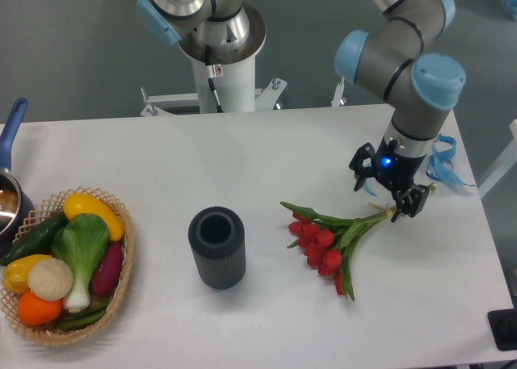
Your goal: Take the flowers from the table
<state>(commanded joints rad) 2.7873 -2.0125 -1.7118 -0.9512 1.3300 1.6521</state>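
Near the right edge of the table point(266, 147), gripper point(389, 198) down over the pale stem ends of the flowers point(327, 240); fingers spread, buds lying flat.

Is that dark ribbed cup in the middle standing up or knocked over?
Standing up. The dark ribbed cup rests on its base on the table, with its round opening facing upward. Whether anything is inside, I cannot tell.

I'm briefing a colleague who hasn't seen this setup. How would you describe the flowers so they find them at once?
On the white table, look right of the dark ribbed cup, just below the gripper. The flowers lie flat there: red tulip buds with green stems and leaves, pale stem ends pointing at the gripper. Nothing else on that side is red; the blue ribbon lies further right.
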